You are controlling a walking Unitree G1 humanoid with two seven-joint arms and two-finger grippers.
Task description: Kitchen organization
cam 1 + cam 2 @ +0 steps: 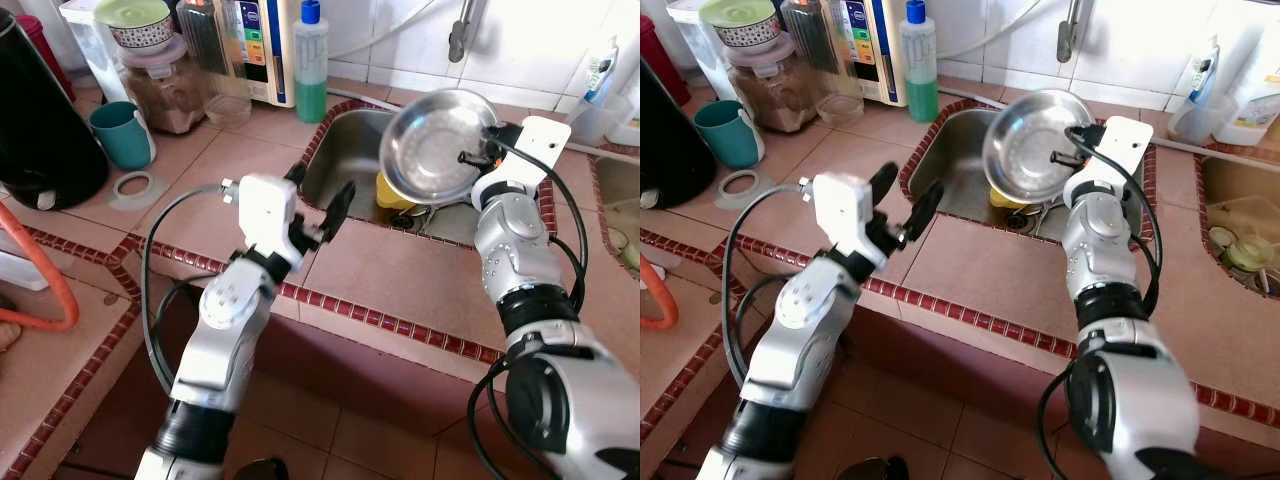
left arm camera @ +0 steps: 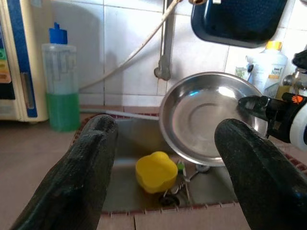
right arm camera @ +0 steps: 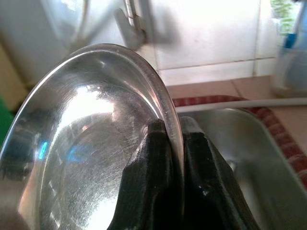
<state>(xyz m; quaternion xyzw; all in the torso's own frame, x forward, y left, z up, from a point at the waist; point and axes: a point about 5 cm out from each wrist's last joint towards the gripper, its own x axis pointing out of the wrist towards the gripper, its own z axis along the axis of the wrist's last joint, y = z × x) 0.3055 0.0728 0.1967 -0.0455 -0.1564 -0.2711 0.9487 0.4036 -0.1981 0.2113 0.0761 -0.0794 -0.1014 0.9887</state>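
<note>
A round steel bowl [image 1: 432, 147] hangs tilted above the sink [image 1: 345, 150], its hollow facing me. My right gripper [image 1: 482, 152] is shut on the bowl's right rim; in the right wrist view the two black fingers [image 3: 156, 158] pinch the thin edge of the bowl [image 3: 91, 143]. My left gripper [image 1: 318, 205] stands open with nothing between its fingers, over the tiled counter at the sink's near-left corner. Through its fingers [image 2: 91, 158] I see the bowl [image 2: 211, 117] and a yellow cup-like object [image 2: 154, 171] lying in the sink basin.
On the left counter stand a black kettle [image 1: 40, 120], a teal mug [image 1: 120, 133], a jar of brown powder [image 1: 165, 90], a green soap bottle [image 1: 311, 62] and a white appliance [image 1: 255, 45]. A tap [image 1: 460, 30] rises behind the sink. A second basin [image 1: 1240, 215] lies at right.
</note>
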